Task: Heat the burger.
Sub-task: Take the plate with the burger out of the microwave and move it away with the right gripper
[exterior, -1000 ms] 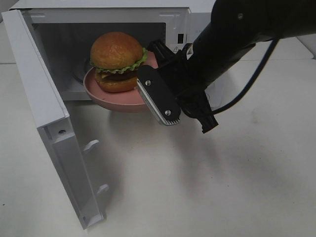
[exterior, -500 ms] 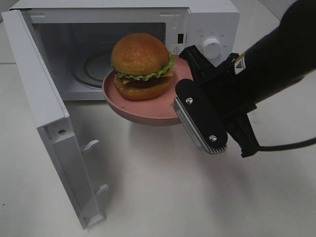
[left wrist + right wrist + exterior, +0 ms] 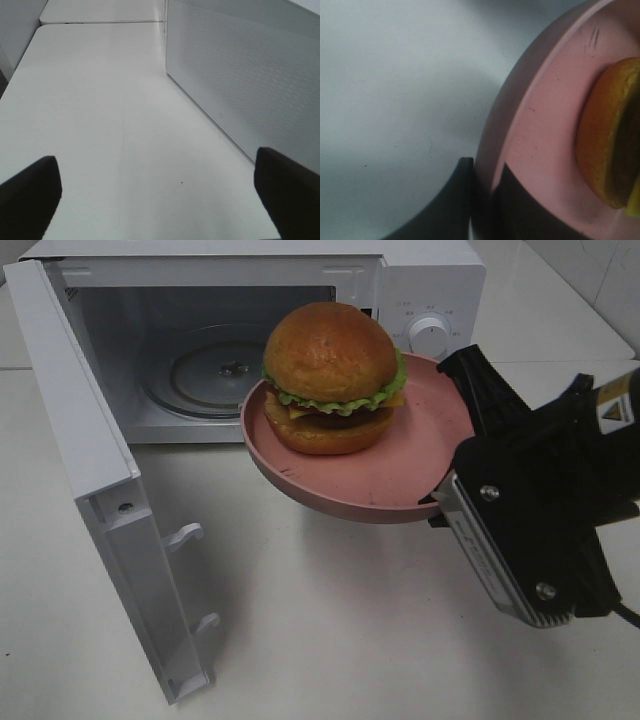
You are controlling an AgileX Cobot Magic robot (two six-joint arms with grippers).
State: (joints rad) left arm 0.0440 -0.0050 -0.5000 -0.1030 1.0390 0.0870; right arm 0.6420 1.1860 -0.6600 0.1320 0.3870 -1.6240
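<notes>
Burger on its plate, held in the air before the open microwave.

I see my right gripper (image 3: 452, 480) pinching the round pink plate's (image 3: 400, 495) rim — the glossy-bunned burger (image 3: 332, 375) sits on it, outside the white microwave oven (image 3: 200, 280); my left gripper's (image 3: 159, 192) fingers spread wide over the white table (image 3: 100, 100).

Warning triangle on arm (image 3: 612, 412), microwave (image 3: 430, 285) dial markings illegible

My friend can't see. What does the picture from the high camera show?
A burger sits on a pink plate that the right gripper holds by its rim, in the air in front of an open white microwave. The microwave's glass turntable is empty.
</notes>
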